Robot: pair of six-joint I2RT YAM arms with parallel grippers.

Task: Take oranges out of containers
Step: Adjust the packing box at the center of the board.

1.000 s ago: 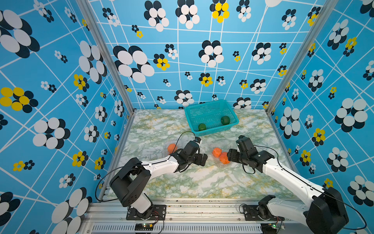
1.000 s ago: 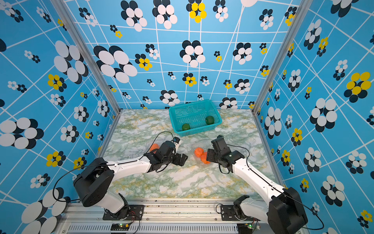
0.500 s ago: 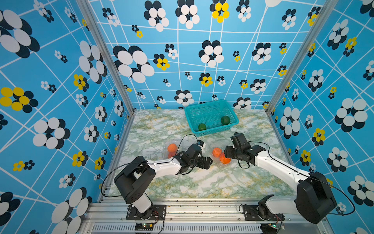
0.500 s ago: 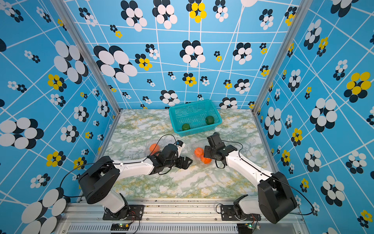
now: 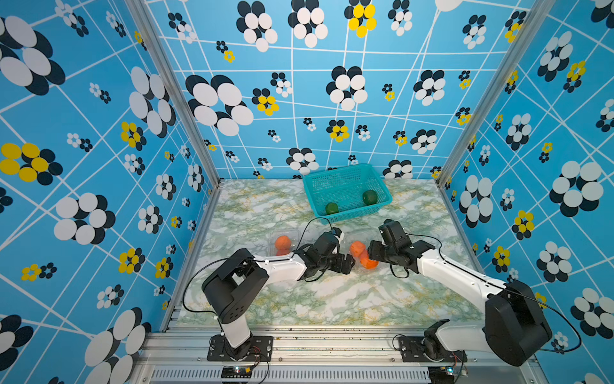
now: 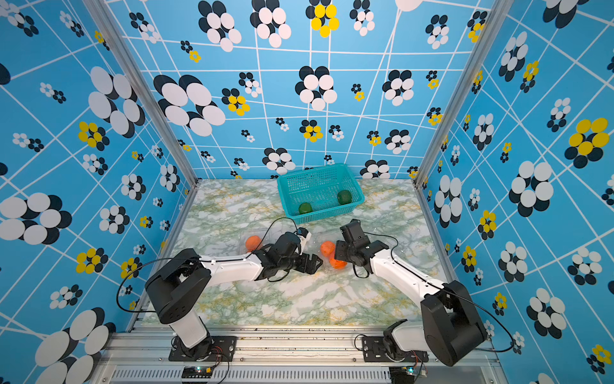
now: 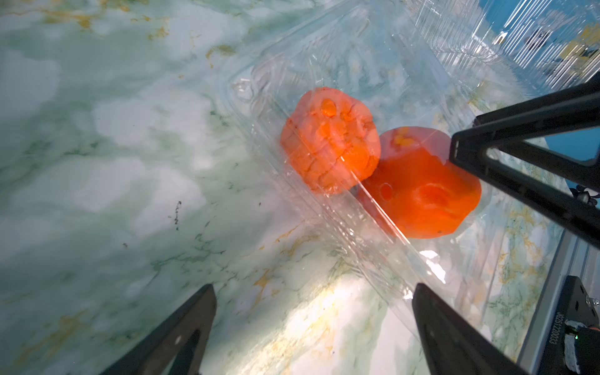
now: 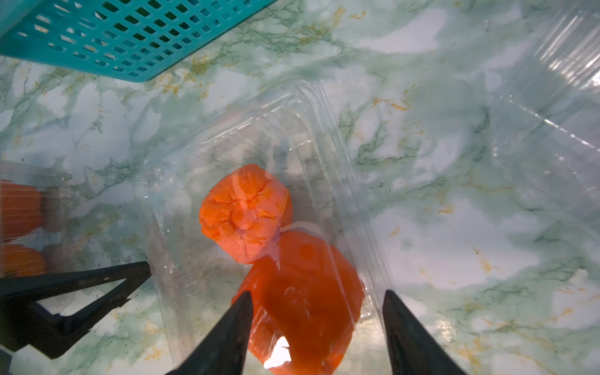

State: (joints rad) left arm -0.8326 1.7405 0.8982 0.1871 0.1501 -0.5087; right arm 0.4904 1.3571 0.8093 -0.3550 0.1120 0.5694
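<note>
In both top views a small clear plastic box (image 5: 360, 240) sits mid-table with two round oranges (image 5: 357, 248) inside. It lies between the left gripper (image 5: 348, 263) and the right gripper (image 6: 337, 253). Both have come closer to it than a second ago, likely to steady and open it.

Left wrist view: the left gripper (image 7: 313, 292) is wide open and holds nothing. The box lies just ahead.

Right wrist view: the right gripper (image 8: 317, 294) is about half open, one finger each side of the nearer orange (image 8: 308, 276). It grips the box.
</note>
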